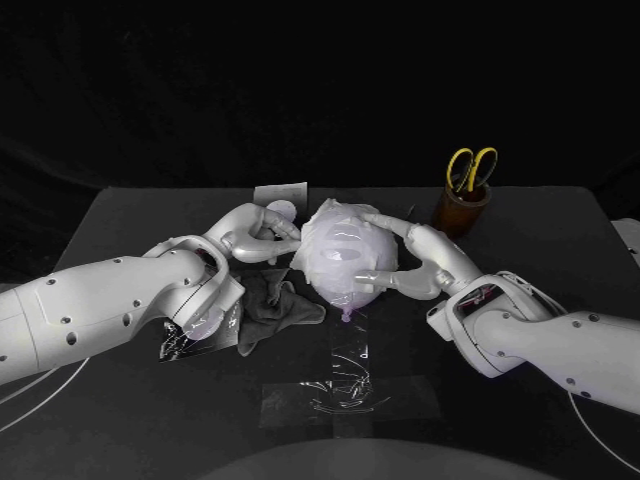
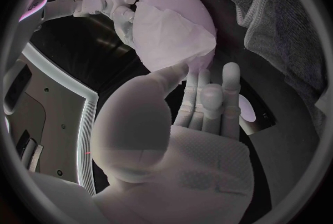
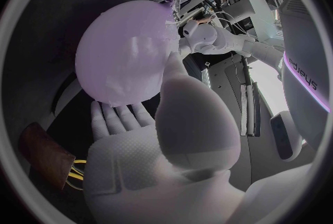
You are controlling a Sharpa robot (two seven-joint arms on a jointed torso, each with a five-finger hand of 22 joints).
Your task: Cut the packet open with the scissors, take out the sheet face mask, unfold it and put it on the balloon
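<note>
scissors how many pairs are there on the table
1: the scissors, yellow handles up, stand in a brown cup at the far side of the table, right of the balloon. More could be hidden under the arms.

balloon (image 1: 352, 285): 1 | sheet face mask (image 1: 332, 240): 1 | scissors (image 1: 472, 168): 1 pair | brown jar (image 1: 462, 212): 1, near table's far edge | packets: 2, one at far edge, one under left wrist | grey cloth (image 1: 277, 305): 1 | clear film (image 1: 346, 382): 1, toward near edge | hands: 2, left hand (image 1: 255, 232), right hand (image 1: 418, 258)
</note>
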